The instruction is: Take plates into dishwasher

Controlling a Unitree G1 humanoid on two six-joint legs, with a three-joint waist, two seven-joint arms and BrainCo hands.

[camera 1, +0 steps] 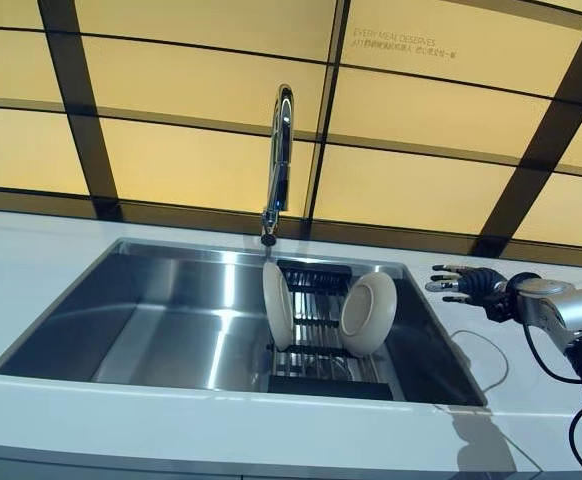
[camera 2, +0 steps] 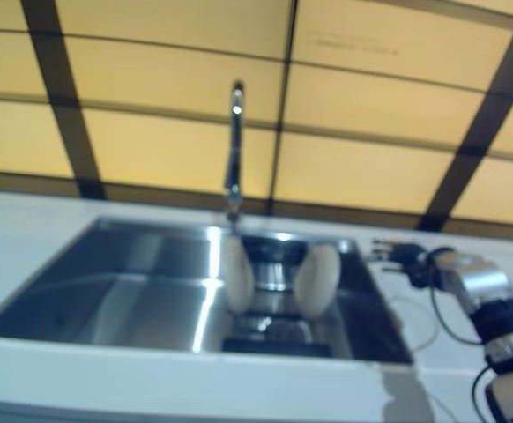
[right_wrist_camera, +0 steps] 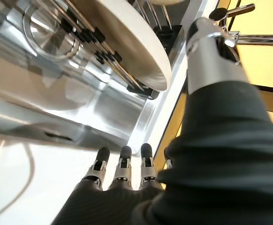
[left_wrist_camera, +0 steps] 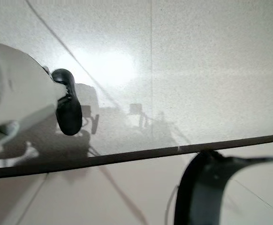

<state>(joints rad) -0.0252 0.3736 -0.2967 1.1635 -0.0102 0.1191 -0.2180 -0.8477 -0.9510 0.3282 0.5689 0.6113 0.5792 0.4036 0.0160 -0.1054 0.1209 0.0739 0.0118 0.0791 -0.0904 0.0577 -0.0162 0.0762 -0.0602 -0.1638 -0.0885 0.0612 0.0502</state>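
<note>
Two cream plates stand on edge in a dark wire rack (camera 1: pixel 316 358) at the right end of the steel sink (camera 1: pixel 141 320). The left plate (camera 1: pixel 278 305) shows nearly edge-on and the right plate (camera 1: pixel 368 313) leans with its underside toward me. My right hand (camera 1: pixel 468 282) hovers over the white counter just right of the sink, open, its straight fingers (right_wrist_camera: pixel 122 165) pointing at the sink and touching nothing. The nearer plate (right_wrist_camera: pixel 127 37) shows beyond them in the right wrist view. Part of my left hand (left_wrist_camera: pixel 68 108) shows only in its wrist view, low above a pale tiled floor.
A tall chrome faucet (camera 1: pixel 279 160) rises behind the sink, its spout over the rack's back edge. White counter (camera 1: pixel 31 270) surrounds the sink. A yellow panelled wall with dark bars (camera 1: pixel 201 110) stands behind. No dishwasher is in view.
</note>
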